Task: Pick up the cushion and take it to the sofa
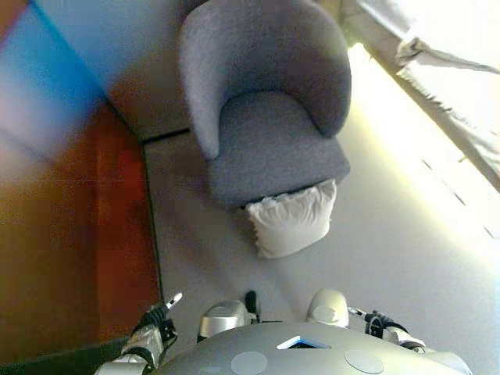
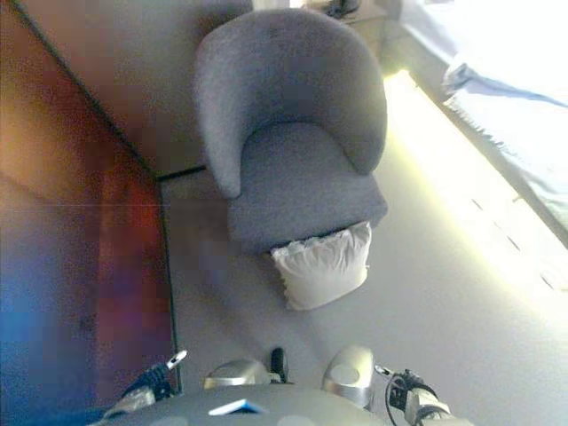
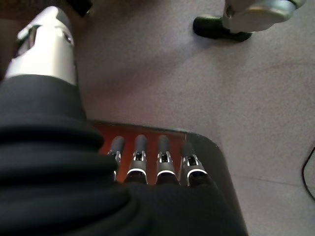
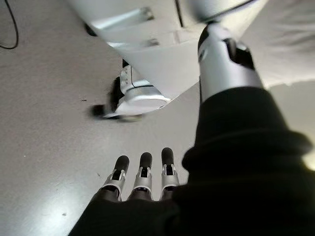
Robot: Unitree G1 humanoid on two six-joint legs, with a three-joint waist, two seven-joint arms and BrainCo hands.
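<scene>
Hanging low at either side, nearest of all: left hand with fingers straight and relaxed, holding nothing, poised over the grey floor where it meets the edge of a reddish-brown piece of furniture; right hand likewise slack, fingers extended side by side, empty, above bare floor. Farther out, lying on the floor and leaning against the front edge of the seat: white cushion, puffy and creased, its upper edge touching the grey armchair, well apart from both hands. Standing beyond that, the armchair itself, rounded back curving about a flat seat, set on the floor just beside the far end of the reddish-brown furniture. Running along the right side of the floor past the armchair: a bright strip of light under a long piece of furniture covered with pale cloth.
</scene>
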